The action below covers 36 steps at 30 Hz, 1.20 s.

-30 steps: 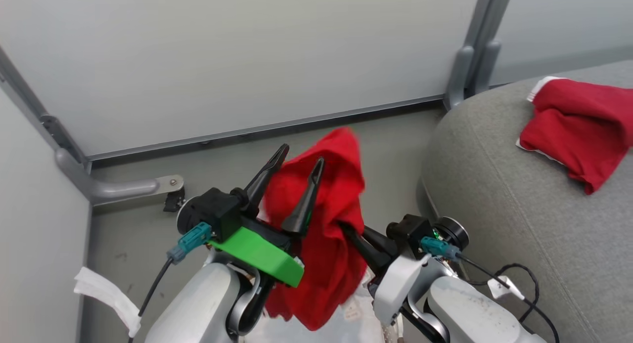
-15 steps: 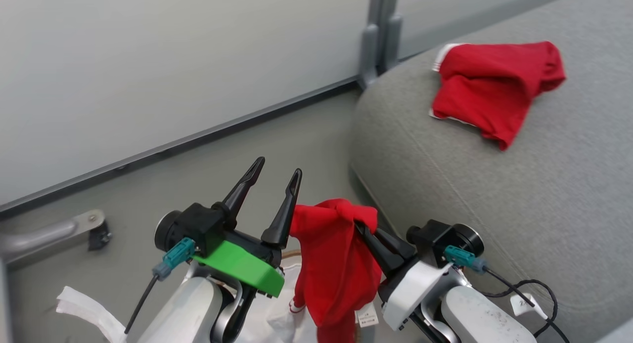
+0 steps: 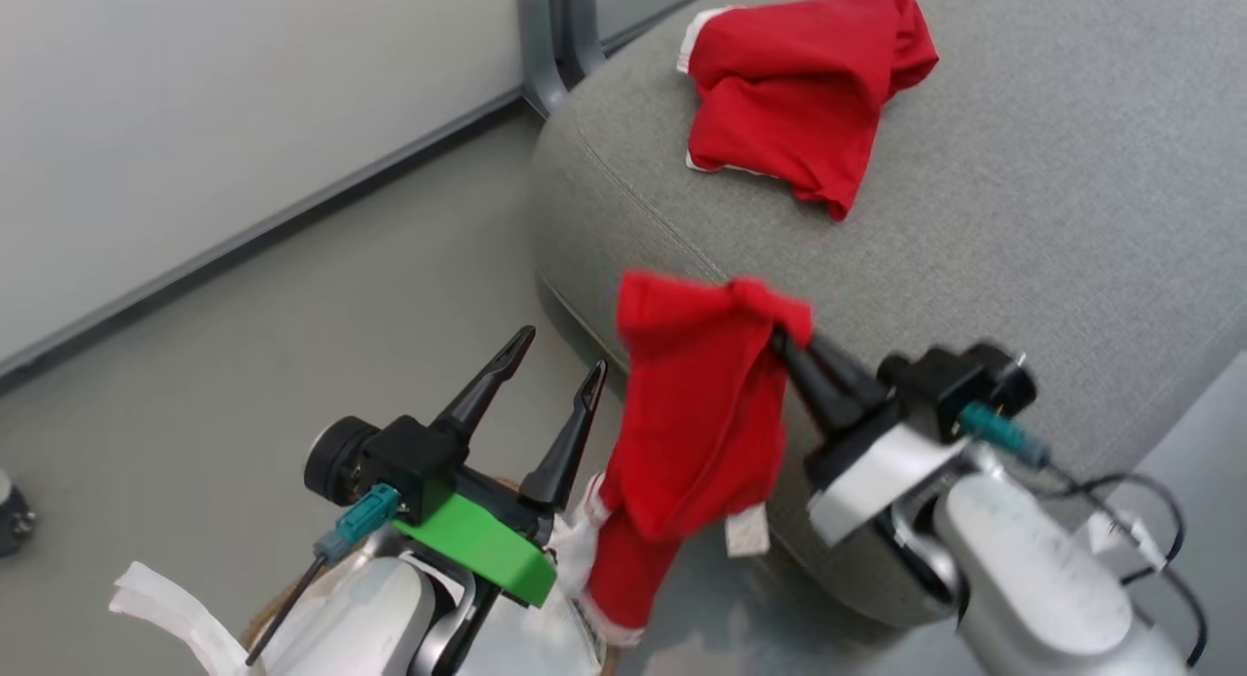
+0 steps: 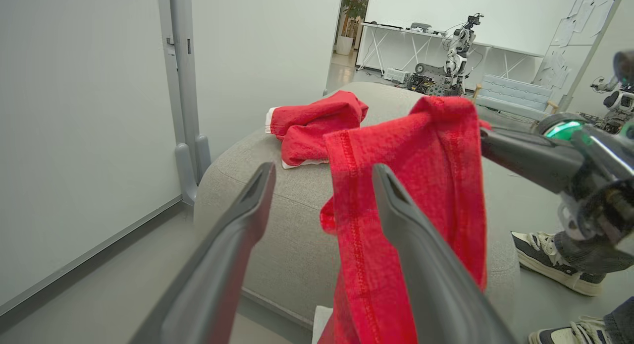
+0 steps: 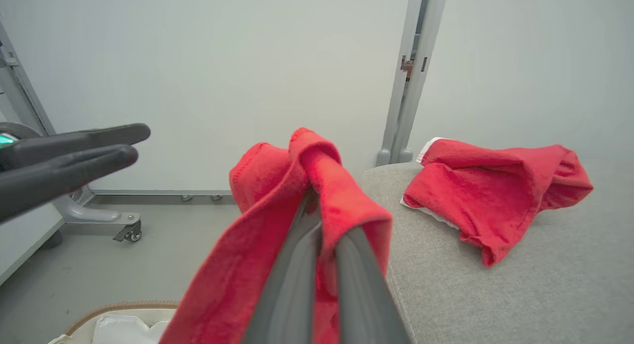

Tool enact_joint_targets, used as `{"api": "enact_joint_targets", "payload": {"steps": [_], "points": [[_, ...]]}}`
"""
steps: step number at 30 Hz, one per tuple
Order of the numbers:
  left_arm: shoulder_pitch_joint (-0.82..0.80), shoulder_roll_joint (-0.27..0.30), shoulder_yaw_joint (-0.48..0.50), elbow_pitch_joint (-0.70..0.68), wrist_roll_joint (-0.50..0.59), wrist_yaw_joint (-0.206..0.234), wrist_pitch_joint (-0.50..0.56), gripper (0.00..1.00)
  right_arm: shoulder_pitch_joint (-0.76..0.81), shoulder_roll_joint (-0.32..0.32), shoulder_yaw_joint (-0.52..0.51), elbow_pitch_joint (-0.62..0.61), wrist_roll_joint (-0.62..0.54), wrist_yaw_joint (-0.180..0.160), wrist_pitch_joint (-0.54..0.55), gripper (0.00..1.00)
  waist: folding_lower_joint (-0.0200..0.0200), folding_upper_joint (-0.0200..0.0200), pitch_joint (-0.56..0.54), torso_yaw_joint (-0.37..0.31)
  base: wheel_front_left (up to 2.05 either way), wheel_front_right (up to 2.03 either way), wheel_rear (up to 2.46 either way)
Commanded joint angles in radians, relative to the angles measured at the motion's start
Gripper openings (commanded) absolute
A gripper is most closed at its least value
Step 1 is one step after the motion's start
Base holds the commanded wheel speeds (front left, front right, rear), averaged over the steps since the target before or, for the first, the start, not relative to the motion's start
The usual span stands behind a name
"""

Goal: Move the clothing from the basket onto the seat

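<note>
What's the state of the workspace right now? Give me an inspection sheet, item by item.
Surface: grey seat, one red garment lying on it.
Job's things: second red garment hanging near the seat's edge; basket holds white cloth.
Clutter: white strip at lower left.
Grippers: left gripper open, empty; right gripper shut on the second red garment.
Cables: black cable at left wrist.
Surroundings: grey floor, pale wall panels, a person's shoes.
</note>
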Motion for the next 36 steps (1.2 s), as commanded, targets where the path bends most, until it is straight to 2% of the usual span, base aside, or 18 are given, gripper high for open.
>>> {"api": "enact_joint_targets", "payload": {"steps": [1, 6, 11, 17, 21, 27, 36], "points": [[-0.027, 0.023, -0.004, 0.003, -0.007, -0.003, 0.001, 1.0, -0.053, -0.017, -0.016, -0.015, -0.012, -0.001, -0.005, 0.0, 0.0, -0.0001, 0.092, -0.044, 0.0, 0.0, 0.0], [-0.049, 0.07, -0.021, 0.008, -0.016, -0.003, 0.001, 1.0, -0.228, -0.108, -0.044, -0.038, -0.031, -0.001, -0.005, 0.0, 0.0, -0.0001, 0.162, -0.049, 0.0, 0.0, 0.0], [-0.067, 0.113, -0.038, -0.001, -0.018, -0.003, 0.001, 1.0, -0.444, -0.229, -0.062, -0.029, -0.071, -0.001, -0.005, 0.0, 0.0, -0.0001, 0.225, -0.036, 0.0, 0.0, 0.0], [-0.106, 0.158, -0.068, -0.011, -0.025, -0.003, 0.001, 1.0, -0.703, -0.367, -0.109, 0.048, -0.126, -0.001, 0.003, 0.0, 0.0, -0.0001, 0.305, -0.005, 0.0, 0.0, 0.0], [-0.135, 0.177, -0.083, -0.017, -0.03, -0.003, 0.001, 1.0, -0.831, -0.422, -0.174, 0.12, -0.169, -0.001, 0.023, 0.0, 0.0, -0.0001, 0.351, 0.018, 0.0, 0.0, 0.0], [-0.17, 0.198, -0.091, -0.023, -0.036, -0.003, 0.001, 1.0, -0.887, -0.432, -0.286, 0.239, -0.24, -0.001, 0.04, 0.0, 0.0, -0.0001, 0.415, 0.06, 0.0, 0.0, 0.0], [-0.223, 0.217, -0.103, -0.021, -0.046, -0.003, 0.001, 1.0, -0.738, -0.332, -0.421, 0.438, -0.274, -0.001, 0.029, 0.0, 0.0, -0.0001, 0.507, 0.132, 0.0, 0.0, 0.0]]}}
